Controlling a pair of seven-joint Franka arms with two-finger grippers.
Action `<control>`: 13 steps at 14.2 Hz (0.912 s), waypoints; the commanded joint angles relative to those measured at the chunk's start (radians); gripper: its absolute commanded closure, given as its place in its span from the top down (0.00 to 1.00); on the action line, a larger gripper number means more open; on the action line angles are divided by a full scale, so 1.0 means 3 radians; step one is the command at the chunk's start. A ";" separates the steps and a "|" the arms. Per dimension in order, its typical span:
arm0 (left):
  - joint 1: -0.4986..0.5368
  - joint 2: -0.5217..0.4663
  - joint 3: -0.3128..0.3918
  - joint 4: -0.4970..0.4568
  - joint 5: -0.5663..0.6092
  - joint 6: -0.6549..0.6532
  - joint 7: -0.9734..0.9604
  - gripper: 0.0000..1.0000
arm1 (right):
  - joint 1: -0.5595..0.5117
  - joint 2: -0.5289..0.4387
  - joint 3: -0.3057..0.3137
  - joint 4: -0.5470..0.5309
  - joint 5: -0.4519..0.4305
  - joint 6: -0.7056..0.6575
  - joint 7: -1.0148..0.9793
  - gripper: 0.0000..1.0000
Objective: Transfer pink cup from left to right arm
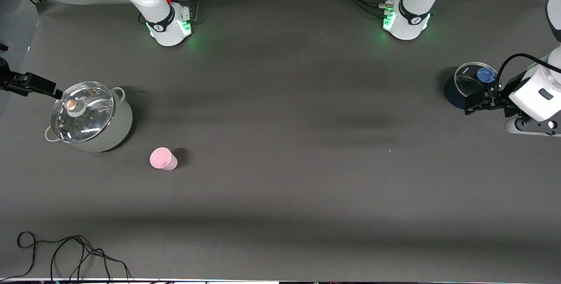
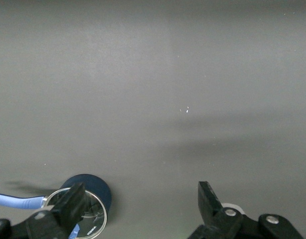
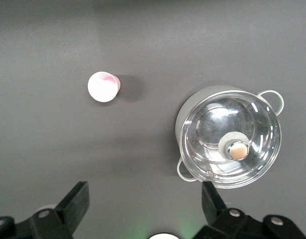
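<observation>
The pink cup (image 1: 163, 158) stands near the surface's right-arm end, beside the lidded pot (image 1: 90, 116). Likely light, thin, slippery plastic: pinch its wall gently. Left gripper (image 1: 481, 101) and right gripper (image 1: 37, 86) wait, jaws spread, empty.

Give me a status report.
Left tool open over dark blue pot; right tool open by lidded steel pot. Small pale-pink plastic cup untouched.
</observation>
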 commanded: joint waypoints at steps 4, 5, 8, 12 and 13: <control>-0.0021 0.0047 0.0031 0.0084 -0.0034 -0.0029 -0.0010 1.00 | -0.0123 -0.0087 0.0185 0.0043 0.0000 0.0082 -0.0066 1.00; -0.0021 0.0047 0.0031 0.0089 -0.0034 -0.0024 -0.0010 1.00 | -0.0138 -0.0113 0.0215 0.0048 0.0015 0.0088 -0.0066 1.00; -0.0021 0.0047 0.0031 0.0089 -0.0034 -0.0024 -0.0010 1.00 | -0.0143 -0.0144 0.0312 0.0058 0.0025 0.0052 -0.0066 1.00; -0.0021 0.0047 0.0031 0.0084 -0.0034 -0.0024 -0.0010 1.00 | -0.0148 -0.0134 0.0492 0.0022 0.0122 0.0052 -0.0061 1.00; -0.0021 0.0047 0.0031 0.0084 -0.0034 -0.0024 -0.0010 1.00 | -0.0148 -0.0129 0.0492 0.0022 0.0214 0.0057 -0.0061 1.00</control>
